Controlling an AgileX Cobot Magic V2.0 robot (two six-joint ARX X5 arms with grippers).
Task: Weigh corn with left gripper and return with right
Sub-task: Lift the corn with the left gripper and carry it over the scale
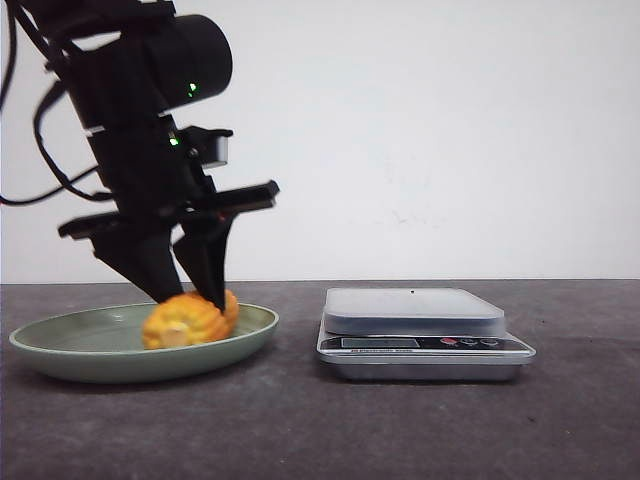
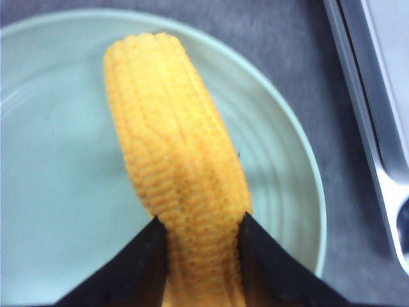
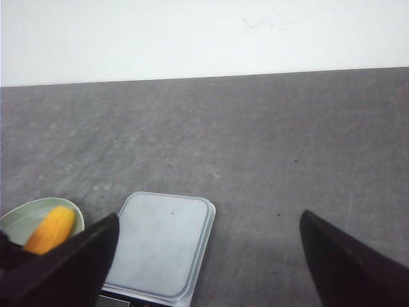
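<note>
The corn (image 1: 188, 318), a stubby orange-yellow cob piece, lies in the pale green plate (image 1: 60, 350) at the left. My left gripper (image 1: 192, 296) stands over it with both black fingers pressed on the cob's sides, shut on it; in the left wrist view the corn (image 2: 172, 153) runs out from between the fingers (image 2: 128, 275). The scale (image 1: 412, 310) stands to the right of the plate with its platform bare. My right gripper (image 3: 208, 256) is open and empty, above the table by the scale (image 3: 160, 243); it does not show in the front view.
The plate rim (image 2: 307, 185) lies close to the scale's edge (image 2: 377, 147). The dark grey table (image 3: 268, 147) runs back to a white wall. The plate and corn (image 3: 52, 229) also show in the right wrist view.
</note>
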